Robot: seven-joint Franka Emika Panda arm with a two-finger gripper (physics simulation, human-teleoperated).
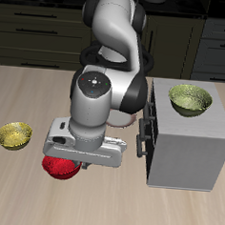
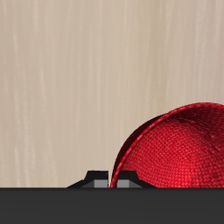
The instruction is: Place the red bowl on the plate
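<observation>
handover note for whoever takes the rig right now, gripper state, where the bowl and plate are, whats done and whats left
Gripper: low over the red bowl, near the table's front edge. Fingers are hidden in the exterior view and barely show in the wrist view, closed on the bowl's rim.
Red bowl: upright; the wrist view shows its textured inside close by the fingertips.
Plate: partly visible in the exterior view; mostly hidden behind the arm.
Done: approach to the bowl. The wrist view shows a grasp.
Left: confirm grip on the rim, lift, set the bowl on the plate.
</observation>
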